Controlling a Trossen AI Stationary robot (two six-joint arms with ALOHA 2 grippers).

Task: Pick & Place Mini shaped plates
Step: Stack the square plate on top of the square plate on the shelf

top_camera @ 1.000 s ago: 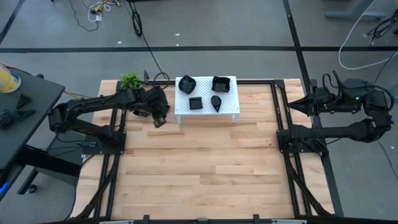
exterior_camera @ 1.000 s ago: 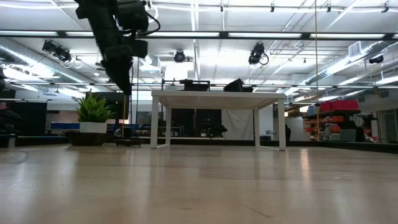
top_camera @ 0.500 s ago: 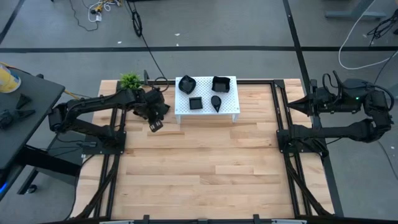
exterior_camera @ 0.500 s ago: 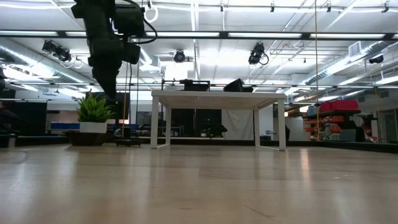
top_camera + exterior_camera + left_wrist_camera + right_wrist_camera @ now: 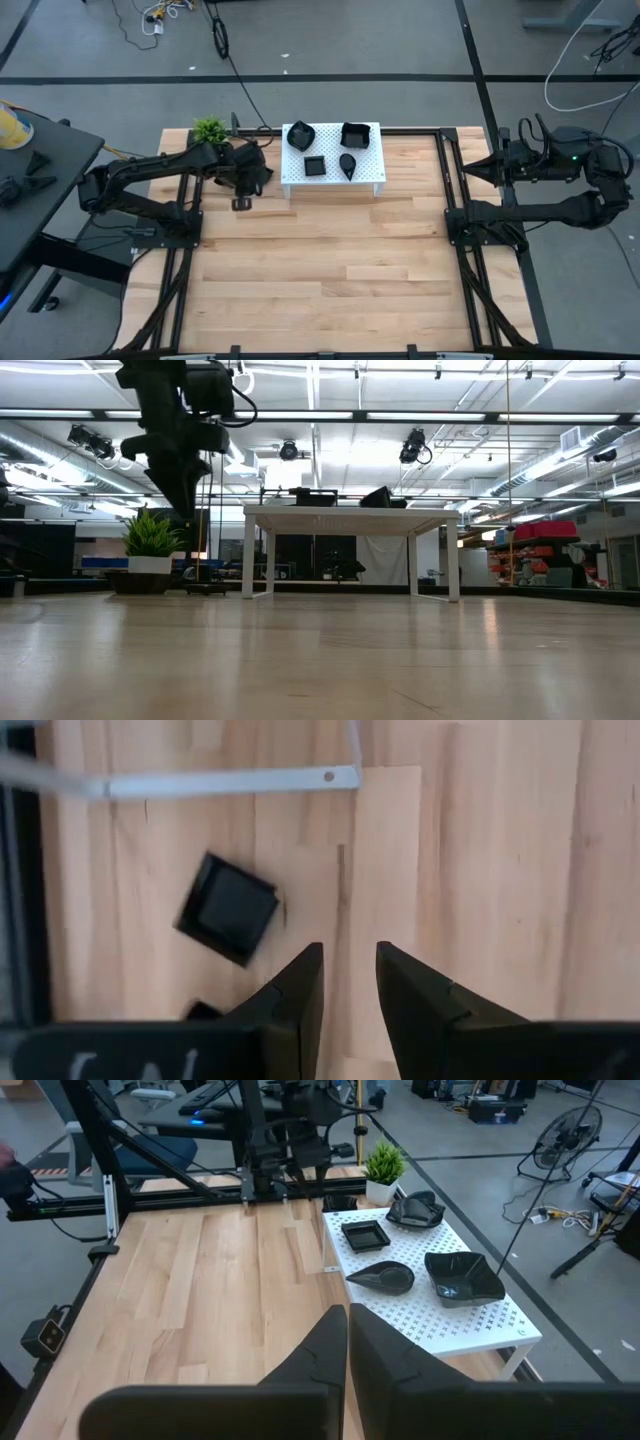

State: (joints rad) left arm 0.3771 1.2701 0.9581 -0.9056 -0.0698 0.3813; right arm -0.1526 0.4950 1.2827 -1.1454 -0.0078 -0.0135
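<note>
Wooden table (image 5: 330,260): left gripper (image 5: 348,982) jaws slightly parted, empty, above square plate (image 5: 227,908); right gripper (image 5: 347,1342) jaws pressed together.

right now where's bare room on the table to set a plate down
The wooden table is bare across its whole near half and right side, from the white stand to the right arm's frame. It is crowded at the stand, carrying four black plates, and left of it, around the left tool and plant.

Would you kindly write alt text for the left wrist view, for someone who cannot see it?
A small glossy black square dish lies on the light wooden table, ahead of the left gripper, whose dark jaws stand slightly apart and empty. A white stand's edge crosses beyond the dish.
</note>
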